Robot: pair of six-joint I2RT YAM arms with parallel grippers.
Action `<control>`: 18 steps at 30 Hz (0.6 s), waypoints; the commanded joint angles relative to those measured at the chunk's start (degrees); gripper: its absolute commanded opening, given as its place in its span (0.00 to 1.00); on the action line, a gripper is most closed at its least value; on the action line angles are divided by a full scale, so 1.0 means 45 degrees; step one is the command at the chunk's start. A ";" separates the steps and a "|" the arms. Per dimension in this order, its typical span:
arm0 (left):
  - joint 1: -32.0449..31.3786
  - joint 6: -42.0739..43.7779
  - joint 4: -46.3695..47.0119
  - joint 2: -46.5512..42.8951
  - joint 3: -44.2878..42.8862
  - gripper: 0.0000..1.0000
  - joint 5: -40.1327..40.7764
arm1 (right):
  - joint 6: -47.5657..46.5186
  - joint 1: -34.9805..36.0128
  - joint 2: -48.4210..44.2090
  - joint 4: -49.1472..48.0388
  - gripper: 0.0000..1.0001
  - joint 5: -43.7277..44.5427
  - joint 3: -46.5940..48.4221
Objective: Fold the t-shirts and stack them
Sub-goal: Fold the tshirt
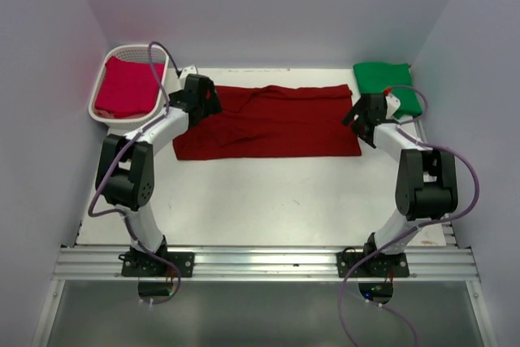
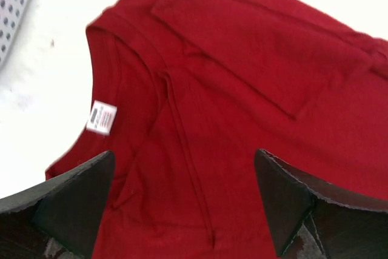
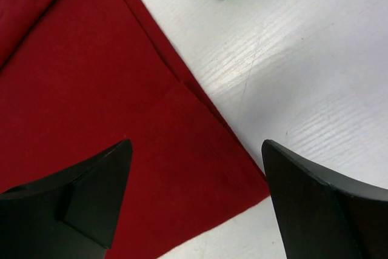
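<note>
No legible txt: white neck tag (image 2: 101, 117) on maroon tee (image 2: 242, 89), print too blurry

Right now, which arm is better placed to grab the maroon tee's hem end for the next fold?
Right. The right gripper hangs open over the hem corner of the maroon tee, on the side nearest the green tee. The left gripper, also open, sits over the collar end at the opposite side.
</note>
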State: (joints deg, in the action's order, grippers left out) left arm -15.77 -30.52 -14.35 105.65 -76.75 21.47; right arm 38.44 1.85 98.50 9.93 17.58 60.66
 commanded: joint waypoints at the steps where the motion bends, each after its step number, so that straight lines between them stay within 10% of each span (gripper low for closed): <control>1: 0.0106 0.0046 0.2504 -0.2123 0.1387 1.00 -0.0982 | -0.0513 0.0039 -0.1768 -0.1699 0.92 -0.0313 -0.0724; 6: 0.0106 -0.0638 0.1978 -0.3533 0.2970 1.00 -0.1665 | -0.0923 0.0253 -0.2980 -0.1622 0.80 -0.1481 -0.1546; 7: 0.0106 -0.0774 0.2210 -0.3806 0.3631 0.98 -0.2247 | -0.1021 0.0234 -0.3002 -0.1622 0.63 -0.1872 -0.1702; 8: 0.0106 -0.0776 0.2328 -0.3905 0.3889 0.81 -0.2562 | -0.1080 0.0234 -0.3021 -0.1583 0.01 -0.2205 -0.1781; 13: 0.0106 -0.0893 0.3419 -0.3810 0.5023 0.04 -0.3872 | -0.0944 0.0370 -0.2691 -0.1154 0.00 -0.3847 -0.1977; 18: 0.0106 -0.0756 0.4027 -0.3185 0.5336 0.00 -0.3913 | -0.0982 0.0721 -0.1715 -0.0763 0.00 -0.4728 -0.1899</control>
State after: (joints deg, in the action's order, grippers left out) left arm -15.75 -33.87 -2.57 90.30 -53.60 5.76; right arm 34.85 3.86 88.12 5.23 0.40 52.21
